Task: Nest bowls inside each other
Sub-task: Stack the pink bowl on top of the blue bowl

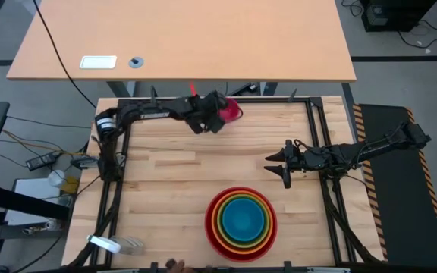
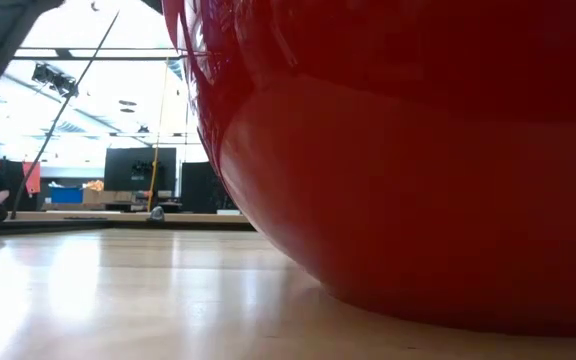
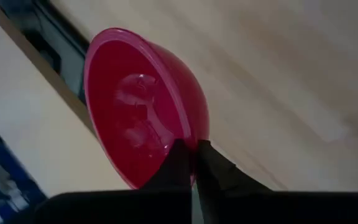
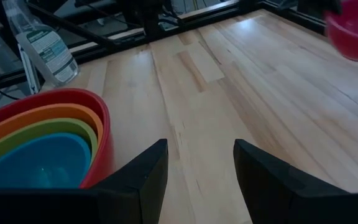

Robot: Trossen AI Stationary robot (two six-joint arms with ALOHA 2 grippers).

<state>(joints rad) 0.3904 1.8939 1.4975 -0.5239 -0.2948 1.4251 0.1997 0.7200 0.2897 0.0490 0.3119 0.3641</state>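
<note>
A nested stack of bowls [image 1: 240,223] stands near the table's front edge: red outermost, then orange, green and blue [image 4: 36,163]. The red bowl's wall [image 2: 408,160] fills the low view. The small magenta-pink bowl [image 1: 231,111] is at the far edge of the table, lifted and tilted, with my left gripper [image 1: 217,115] shut on it. My right gripper [image 1: 277,166] stands open at the right side of the table, with nothing between its fingers [image 4: 197,171]. My left gripper pinches the pink bowl's rim [image 3: 193,138] between its two fingers, one finger inside the bowl and one outside. The bowl is lifted clear of the table and tilted, its opening turned sideways.
A spray bottle [image 4: 42,46] stands on the table near its front left corner. A black frame [image 1: 203,100] runs around the wooden tabletop. A second, lighter table [image 1: 180,38] stands beyond the far edge. Bare wood lies between the pink bowl and the stack.
</note>
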